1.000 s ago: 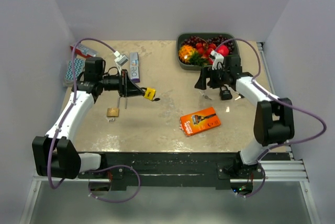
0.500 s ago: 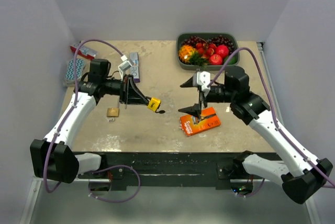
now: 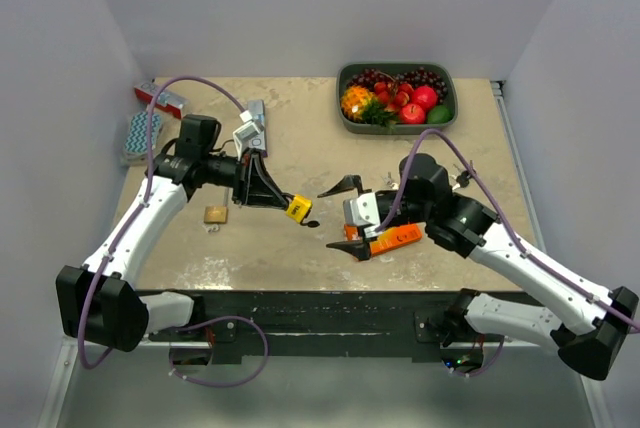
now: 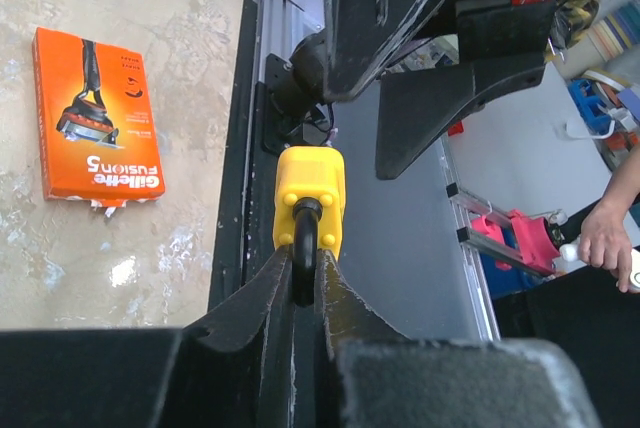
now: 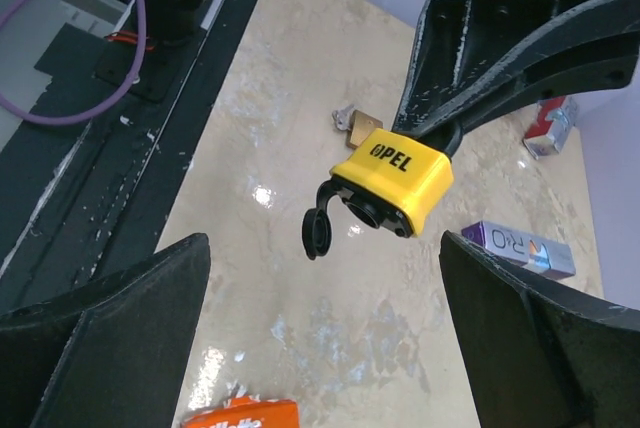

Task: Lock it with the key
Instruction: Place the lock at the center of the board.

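1. Yellow padlock [image 3: 297, 208] [image 4: 310, 193] [image 5: 393, 186]: black lettering "PEL" on the body. It is held by its dark shackle near the middle of the table [image 3: 300, 138] and appears raised off the surface. The keyhole end faces the right arm.
2. Black dust cap [image 5: 316, 231]: hangs open from the lower corner of the padlock, leaving the keyhole end uncovered.
3. Left gripper [image 3: 280, 198] [image 4: 303, 273]: clenched on the shackle, fingers pressed together, padlock body sticking out past the tips.
4. Right gripper [image 3: 335, 218]: jaws spread wide and holding nothing. It faces the padlock from close by without touching it, one finger on either side of the line to the lock.
5. Orange razor box [image 3: 392, 237] [image 4: 95, 113]: printed "Gillette Fusion5". It lies flat on the table under the right gripper, which partly hides it in the top view.
6. Small brass padlock [image 3: 215, 214] [image 5: 362, 128]: on the table below the left arm, with a silvery key-like piece just beside it. Too small to tell more.
7. Purple box [image 5: 515, 248]: flat on the table beyond the yellow padlock.
8. Red box [image 3: 160, 98]: at the far left corner of the table.
9. Blue patterned pack [image 3: 138, 136]: at the left edge, near the red box.
10. Dark tray [image 3: 397, 65]: at the far right of the table, filled with fruit, well apart from both grippers
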`<state>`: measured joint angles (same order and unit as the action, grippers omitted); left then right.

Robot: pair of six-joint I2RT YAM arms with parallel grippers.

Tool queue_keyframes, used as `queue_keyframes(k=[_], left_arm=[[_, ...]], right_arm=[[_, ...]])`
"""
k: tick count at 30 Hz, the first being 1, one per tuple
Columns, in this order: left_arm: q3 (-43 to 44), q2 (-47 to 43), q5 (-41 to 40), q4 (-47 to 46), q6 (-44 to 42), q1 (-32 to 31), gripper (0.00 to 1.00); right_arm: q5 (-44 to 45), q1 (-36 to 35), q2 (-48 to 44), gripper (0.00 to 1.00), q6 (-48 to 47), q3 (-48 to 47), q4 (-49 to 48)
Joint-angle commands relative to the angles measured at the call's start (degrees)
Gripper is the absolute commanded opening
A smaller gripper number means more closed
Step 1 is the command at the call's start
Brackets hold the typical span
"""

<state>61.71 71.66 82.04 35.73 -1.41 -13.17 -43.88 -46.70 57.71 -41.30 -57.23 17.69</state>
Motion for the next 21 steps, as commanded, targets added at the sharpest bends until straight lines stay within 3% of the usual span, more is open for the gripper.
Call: queue_keyframes(k=[1,5,21], left_arm=[[3.0,-1.8,15.4,0.0,-1.2,-0.5,0.0],[2.8,-2.0,15.4,0.2,-1.4,-0.5,0.0],[2.5,-1.6,15.3,0.7,-1.8,-1.2,0.0]], right_arm=[[5.6,-2.1,1.0,0.99,-2.1,1.7,-7.9],[7.3,-2.4,1.1,0.99,-2.0,4.5,-12.5],[12.1,-4.6,3.2,0.71,-7.3,7.2,-19.3]])
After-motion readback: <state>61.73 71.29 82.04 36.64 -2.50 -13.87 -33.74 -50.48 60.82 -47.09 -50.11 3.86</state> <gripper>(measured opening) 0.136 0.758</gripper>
